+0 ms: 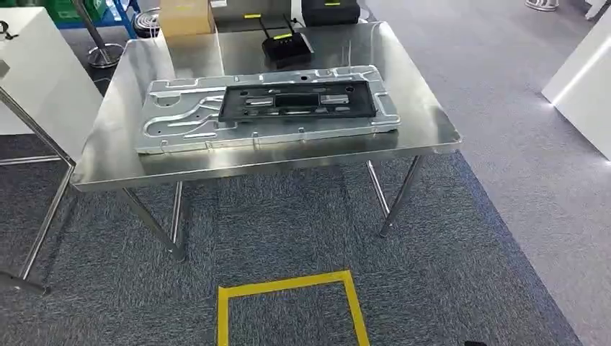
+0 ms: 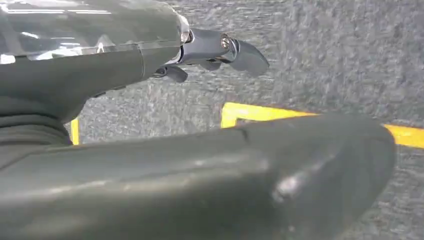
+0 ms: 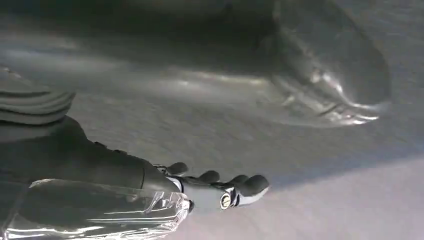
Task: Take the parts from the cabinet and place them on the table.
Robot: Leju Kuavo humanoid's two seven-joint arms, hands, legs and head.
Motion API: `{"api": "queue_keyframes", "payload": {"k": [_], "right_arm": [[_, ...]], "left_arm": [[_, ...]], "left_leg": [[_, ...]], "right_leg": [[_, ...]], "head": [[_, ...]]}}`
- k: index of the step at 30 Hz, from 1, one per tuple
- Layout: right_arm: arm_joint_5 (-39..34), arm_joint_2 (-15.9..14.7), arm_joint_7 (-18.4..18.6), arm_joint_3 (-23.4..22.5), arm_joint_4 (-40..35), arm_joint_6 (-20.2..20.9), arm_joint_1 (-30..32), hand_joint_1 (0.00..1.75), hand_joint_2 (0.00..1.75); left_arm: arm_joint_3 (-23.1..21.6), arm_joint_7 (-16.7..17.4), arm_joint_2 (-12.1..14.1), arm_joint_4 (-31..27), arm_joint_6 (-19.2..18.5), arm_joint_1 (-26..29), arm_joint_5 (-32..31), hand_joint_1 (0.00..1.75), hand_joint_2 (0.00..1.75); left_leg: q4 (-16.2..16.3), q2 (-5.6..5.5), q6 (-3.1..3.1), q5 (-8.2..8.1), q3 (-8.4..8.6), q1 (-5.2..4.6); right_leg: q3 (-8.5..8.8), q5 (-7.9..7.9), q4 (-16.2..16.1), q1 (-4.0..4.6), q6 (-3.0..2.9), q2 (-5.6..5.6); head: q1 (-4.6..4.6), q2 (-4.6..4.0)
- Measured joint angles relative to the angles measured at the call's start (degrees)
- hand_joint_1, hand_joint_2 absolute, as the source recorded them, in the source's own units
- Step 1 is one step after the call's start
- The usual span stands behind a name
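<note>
Yellow floor mark (image 1: 288,303) nearest us. Black part (image 1: 297,101) rests atop silver panel (image 1: 266,108) on tabletop (image 1: 432,130). Both hands (left (image 2: 210,52), right (image 3: 215,187)) hang empty, fingers loosely apart. Risk: we bump tabletop edge when turning, parts slide.

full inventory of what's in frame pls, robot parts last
Stainless steel folding-leg table: 1, silver, centre of head view.
Large stamped sheet-metal panel: 1, silver, flat on the table.
Black rectangular plastic frame part: 1, black, lying on the panel.
Black router-like box with two antennas: 1, black, far side of the table.
Cardboard box: 1, tan, beyond the table's far edge.
Yellow tape floor outline: 1, yellow, on grey carpet in front of the table.
White panels: 2, white, left and right edges.
Left hand: 1, grey, hanging over the carpet, holding nothing.
Right hand: 1, grey, hanging over the floor, holding nothing.
</note>
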Motion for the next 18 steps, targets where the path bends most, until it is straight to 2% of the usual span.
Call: {"api": "queue_keyframes", "payload": {"k": [1,2,3,4,5,6,7,8,9,10,11,13,14,15,16,17,18], "right_arm": [[0.59,-0.04,1.6,0.0,1.16,0.24,-0.16,0.0,0.0],[1.58,-0.22,4.01,0.0,2.23,0.79,-0.33,0.0,0.0],[3.64,-0.24,9.03,0.32,3.94,2.2,-0.51,0.0,0.0],[5.82,-0.39,14.43,1.06,5.38,3.64,-0.57,0.0,0.0],[7.31,-0.46,17.78,1.81,6.33,4.73,-0.58,0.0,0.0],[8.31,-0.46,20.14,2.28,6.93,5.84,-0.56,0.0,0.0],[8.87,-0.46,22.05,2.79,7.82,7.64,-0.6,0.0,0.0],[9.22,-0.46,22.95,3.08,8.3,8.97,-0.7,0.0,0.0],[9.35,-0.39,23.58,3.43,8.65,10.04,-0.85,0.0,0.0],[9.6,-0.13,23.93,3.83,9.04,11.63,-0.94,0.0,0.0],[9.9,-0.02,24.13,4.15,9.46,12.7,-1.07,0.0,0.0],[10.47,0.11,24.15,4.76,10.22,14.23,-1.28,0.0,0.0],[10.62,0.13,24.15,5.01,10.53,14.67,-1.15,0.0,0.0],[10.86,0.3,24.0,5.22,10.88,15.14,-1.24,0.0,0.0],[10.97,0.42,23.85,5.38,11.05,15.54,-1.24,0.0,0.0],[11.04,0.53,23.6,5.49,11.16,15.85,-1.38,0.0,0.0],[11.06,0.55,23.45,5.57,11.25,15.93,-1.49,0.0,0.0]], "left_arm": [[0.0,0.07,0.0,0.0,0.0,0.1,0.0,0.0,0.0],[0.0,0.13,0.0,0.0,0.0,0.03,0.0,0.0,0.0],[0.0,0.33,0.0,0.0,-0.02,-0.05,0.0,0.0,0.0],[0.0,0.63,-0.02,0.0,-0.11,-0.1,0.0,0.0,0.0],[0.0,0.78,-0.07,0.0,-0.26,-0.05,0.0,0.0,0.0],[0.0,1.01,-0.11,0.0,-0.37,0.0,0.0,0.0,0.0],[-0.02,1.11,-0.11,0.0,-0.46,-0.01,0.0,0.0,0.0],[-0.04,1.16,-0.09,0.0,-0.61,-0.13,0.0,0.0,0.0],[-0.09,1.16,-0.09,0.0,-0.74,-0.39,0.0,0.0,0.0],[-0.15,1.16,-0.07,0.0,-0.92,-0.7,0.0,0.0,0.0],[-0.26,1.22,-0.09,0.0,-1.05,-0.83,0.0,0.0,0.0],[-0.65,1.36,-0.07,0.0,-1.25,-0.7,0.0,0.0,0.0],[-0.85,1.44,-0.09,0.0,-1.29,-0.55,0.0,0.0,0.0],[-0.98,1.57,-0.09,0.0,-1.4,-0.73,0.0,0.0,0.0],[-1.05,1.6,-0.09,0.0,-1.4,-0.77,0.0,0.0,0.0],[-1.14,1.64,-0.07,0.0,-1.4,-0.75,-0.02,0.0,0.0],[-1.2,1.68,-0.09,0.0,-1.4,-0.73,-0.02,0.0,0.0]], "left_leg": [[3.59,-0.01,-0.16,-3.98,-0.95,0.14],[8.02,-0.01,-0.37,-7.52,-1.91,0.16],[12.09,-0.01,-0.55,-9.61,-2.59,0.16],[14.98,-0.01,-0.67,-9.84,-2.66,0.17],[15.72,-0.01,-0.72,-8.11,-1.65,0.22],[14.35,-0.01,-0.69,-5.66,0.25,0.25],[10.98,-0.01,-0.56,-3.51,3.25,0.25],[5.98,-0.02,-0.34,-3.08,7.2,0.25],[0.09,-0.09,-0.01,-5.57,11.47,0.13],[-4.49,-0.18,0.31,-7.17,13.77,-0.19],[-4.13,-0.13,0.9,-7.1,12.94,-0.28],[-4.03,-0.04,1.77,-6.38,12.49,-0.57],[-4.38,0.15,2.45,-5.28,11.83,-0.38],[-4.38,0.45,2.87,-4.42,10.96,-0.28],[-4.38,0.42,3.26,-3.67,10.04,-0.28],[-4.36,0.42,3.39,-2.82,8.95,-0.31],[-4.31,0.43,3.38,-2.15,8.05,-0.38]], "right_leg": [[-0.91,0.7,0.11,0.0,-0.37,0.01],[-1.95,1.44,0.19,0.05,-0.32,-0.02],[-3.0,2.13,0.3,0.11,-0.29,-0.08],[-4.05,2.8,0.55,0.14,-0.22,-0.17],[-5.28,3.47,0.89,0.15,-0.12,-0.27],[-6.4,4.05,1.24,0.15,-0.01,-0.32],[-7.57,4.62,1.69,0.14,0.14,-0.32],[-8.63,5.19,2.17,0.12,0.33,-0.31],[-9.23,5.66,2.7,0.23,0.65,-0.29],[-9.71,6.1,3.11,0.34,0.95,-0.25],[-9.63,6.74,2.83,0.29,1.33,-0.33],[-9.76,7.89,2.49,0.04,1.96,-0.29],[-10.06,8.43,2.15,0.02,2.49,-0.13],[-10.8,5.59,3.52,-0.31,2.84,-0.01],[-11.79,1.51,6.3,-0.33,3.11,0.03],[-12.93,-2.75,10.85,-0.42,3.41,0.06],[-13.65,-5.22,14.65,-0.48,3.59,0.06]], "head": [[-0.02,0.0],[0.0,0.0],[0.0,0.0],[-0.02,0.0],[0.0,0.0],[-0.02,0.0],[-0.02,0.0],[0.0,0.0],[-0.02,0.0],[0.0,0.0],[0.0,0.0],[0.0,0.0],[0.0,0.0],[0.0,0.0],[0.0,0.0],[0.0,0.0],[0.0,0.0]]}}
